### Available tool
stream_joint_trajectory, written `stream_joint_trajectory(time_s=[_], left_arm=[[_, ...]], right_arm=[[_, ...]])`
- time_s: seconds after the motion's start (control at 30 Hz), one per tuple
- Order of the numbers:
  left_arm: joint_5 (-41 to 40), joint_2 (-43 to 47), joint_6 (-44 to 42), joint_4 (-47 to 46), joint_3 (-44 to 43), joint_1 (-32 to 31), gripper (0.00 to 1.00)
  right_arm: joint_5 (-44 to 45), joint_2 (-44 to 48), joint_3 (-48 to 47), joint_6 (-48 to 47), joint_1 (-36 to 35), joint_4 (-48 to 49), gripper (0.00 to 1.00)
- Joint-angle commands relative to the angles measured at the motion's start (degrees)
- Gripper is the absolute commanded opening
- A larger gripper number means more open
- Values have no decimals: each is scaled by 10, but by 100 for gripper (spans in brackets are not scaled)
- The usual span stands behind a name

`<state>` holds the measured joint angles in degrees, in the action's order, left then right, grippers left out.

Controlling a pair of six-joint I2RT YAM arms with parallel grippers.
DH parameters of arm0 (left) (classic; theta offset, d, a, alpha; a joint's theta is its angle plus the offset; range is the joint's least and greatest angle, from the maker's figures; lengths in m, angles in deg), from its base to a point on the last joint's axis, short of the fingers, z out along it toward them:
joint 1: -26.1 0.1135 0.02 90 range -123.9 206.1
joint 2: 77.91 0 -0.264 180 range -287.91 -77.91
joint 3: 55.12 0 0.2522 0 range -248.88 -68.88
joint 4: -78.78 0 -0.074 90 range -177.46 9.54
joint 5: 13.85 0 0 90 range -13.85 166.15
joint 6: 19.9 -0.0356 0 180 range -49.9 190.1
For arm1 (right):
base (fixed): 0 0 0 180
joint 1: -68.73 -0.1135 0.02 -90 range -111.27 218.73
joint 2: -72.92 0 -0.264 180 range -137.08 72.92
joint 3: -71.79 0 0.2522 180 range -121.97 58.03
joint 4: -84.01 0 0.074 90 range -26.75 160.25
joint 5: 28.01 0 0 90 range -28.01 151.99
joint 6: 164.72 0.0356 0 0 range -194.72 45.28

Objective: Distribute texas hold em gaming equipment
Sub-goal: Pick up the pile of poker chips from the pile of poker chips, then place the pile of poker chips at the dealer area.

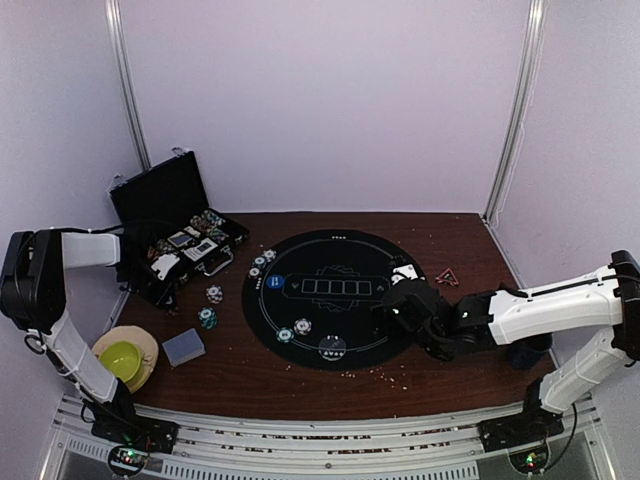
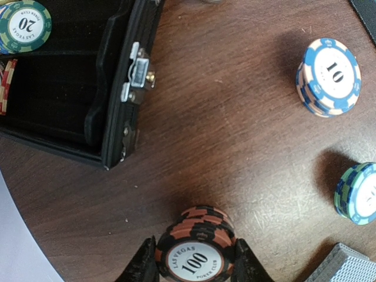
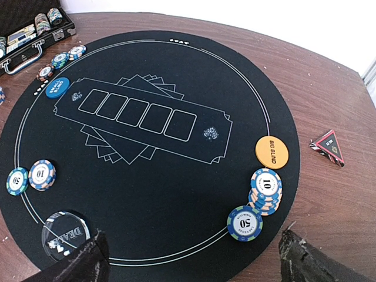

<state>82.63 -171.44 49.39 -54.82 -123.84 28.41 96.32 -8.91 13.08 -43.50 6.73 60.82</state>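
Left gripper (image 2: 192, 264): clenched on a stack of black-and-orange chips (image 2: 197, 226), with one finger on each side of it, at the bottom middle of the left wrist frame.
Stack height: it cannot be told whether this stack rests on the wooden table (image 2: 223, 135) or is lifted.
Chips near it: a blue-and-white stack (image 2: 329, 76) stands at the upper right and a green-and-blue stack (image 2: 358, 194) at the right edge, both on the table and well apart from the fingers.
Card deck (image 2: 346, 264): grey-blue, in the lower right corner, just beside the gripper.
Black case (image 2: 117, 88): open, in the upper left, with a green chip (image 2: 23, 24) inside.
Right gripper (image 3: 194, 247): fingers spread wide with nothing between them, above the near edge of the round black mat (image 3: 147, 170).
Mat, right side: an orange disc (image 3: 271, 151), below it a stack of blue-and-white chips (image 3: 265, 191) touching a single blue chip (image 3: 244, 223).
Mat, left side: a blue disc (image 3: 57, 87) at the upper left, two chips (image 3: 42, 174) side by side at the left edge, and a clear disc (image 3: 66, 230) at the lower left.
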Motion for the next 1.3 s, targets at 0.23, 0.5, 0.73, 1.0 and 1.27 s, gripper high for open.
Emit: stream_joint_trajectory(time_s=[0.23, 0.5, 0.73, 1.0, 1.27], left_arm=[[12, 35, -6, 17, -16, 5, 14], [16, 59, -10, 43, -37, -15, 6], [-9, 50, 8, 68, -93, -101, 3], [-26, -40, 39, 104, -232, -242, 2], [-37, -172, 49, 145, -399, -379, 3]], right_arm=[[5, -6, -6, -7, -2, -3, 100], [8, -5, -3, -5, -2, 0, 100], [22, 6, 4, -5, -1, 5, 100], [42, 17, 15, 4, 14, 9, 100], [79, 86, 51, 22, 38, 20, 100]])
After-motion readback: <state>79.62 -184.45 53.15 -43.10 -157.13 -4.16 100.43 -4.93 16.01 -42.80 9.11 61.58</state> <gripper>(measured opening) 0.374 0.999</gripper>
